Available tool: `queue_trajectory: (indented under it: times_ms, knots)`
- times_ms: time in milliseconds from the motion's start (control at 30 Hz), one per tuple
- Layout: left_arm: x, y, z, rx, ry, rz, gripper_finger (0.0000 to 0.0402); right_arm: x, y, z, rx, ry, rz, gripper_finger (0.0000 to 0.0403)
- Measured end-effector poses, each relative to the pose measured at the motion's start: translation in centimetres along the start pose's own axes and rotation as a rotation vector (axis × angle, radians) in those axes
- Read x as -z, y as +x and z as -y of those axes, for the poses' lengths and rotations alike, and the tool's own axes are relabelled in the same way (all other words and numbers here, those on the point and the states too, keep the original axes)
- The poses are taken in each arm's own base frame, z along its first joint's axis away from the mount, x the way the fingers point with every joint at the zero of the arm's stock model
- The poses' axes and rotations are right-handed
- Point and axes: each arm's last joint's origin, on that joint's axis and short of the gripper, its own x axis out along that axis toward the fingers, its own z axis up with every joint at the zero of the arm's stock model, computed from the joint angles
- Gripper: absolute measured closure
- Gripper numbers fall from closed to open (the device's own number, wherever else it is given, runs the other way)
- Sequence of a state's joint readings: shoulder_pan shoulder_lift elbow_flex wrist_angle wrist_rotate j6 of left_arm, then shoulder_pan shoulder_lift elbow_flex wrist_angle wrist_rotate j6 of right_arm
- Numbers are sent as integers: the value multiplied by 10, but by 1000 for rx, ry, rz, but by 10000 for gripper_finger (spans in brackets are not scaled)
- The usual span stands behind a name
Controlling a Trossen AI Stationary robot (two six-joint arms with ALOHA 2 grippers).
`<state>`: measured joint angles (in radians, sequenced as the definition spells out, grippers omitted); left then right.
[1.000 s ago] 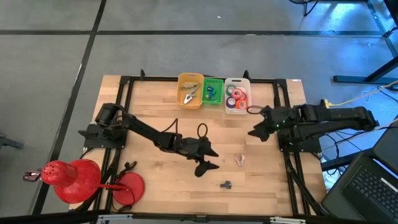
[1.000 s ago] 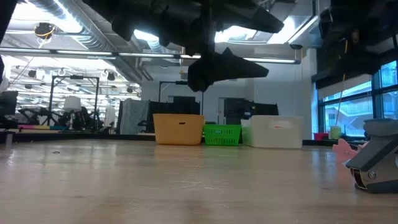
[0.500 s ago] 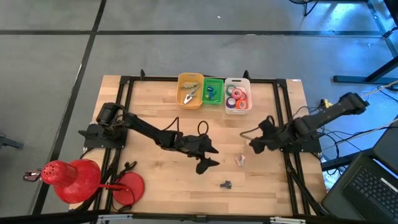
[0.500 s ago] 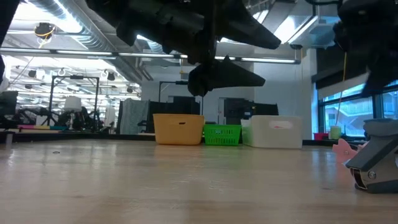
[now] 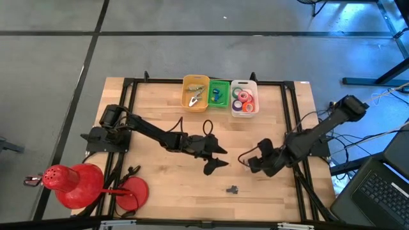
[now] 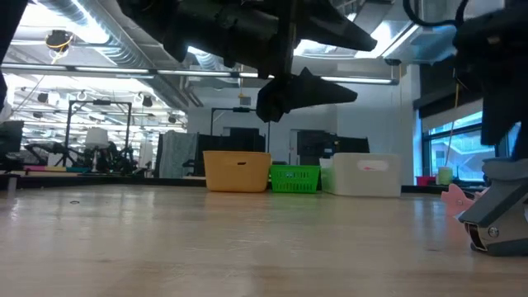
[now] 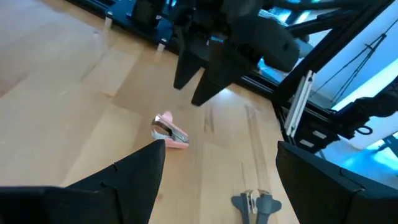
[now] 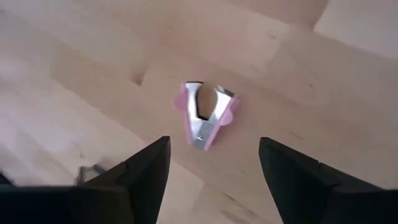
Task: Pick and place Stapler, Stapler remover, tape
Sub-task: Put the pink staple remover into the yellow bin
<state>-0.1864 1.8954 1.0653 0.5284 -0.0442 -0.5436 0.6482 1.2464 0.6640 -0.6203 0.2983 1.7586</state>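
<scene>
While both arms hang mid-table in high view, left gripper [image 5: 214,157] sits centre, fingers apart, holding nothing; right gripper [image 5: 250,163] low beside it. Tape [image 5: 243,98] rolls in white bin [image 5: 244,84]; dark stapler remover [image 5: 232,190] near front edge.

Low view: yellow bin [image 6: 237,171], green bin [image 6: 294,177], white bin in row.

Right wrist view: fingers spread, pink stapler remover [image 8: 206,116] on wood between them, untouched.

Left wrist view: same pink remover under right gripper.
</scene>
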Motion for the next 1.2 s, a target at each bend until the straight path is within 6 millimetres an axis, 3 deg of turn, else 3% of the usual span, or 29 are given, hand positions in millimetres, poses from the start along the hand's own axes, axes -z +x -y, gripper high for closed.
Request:
queue_trajectory:
  times_ms: [667,1200]
  knots:
    - [-2,0,2,30,-23,19,107,13,30,-5,43,84,64,202]
    - [-3,0,3,38,-23,29,107,12,37,-3,73,79,94,250]
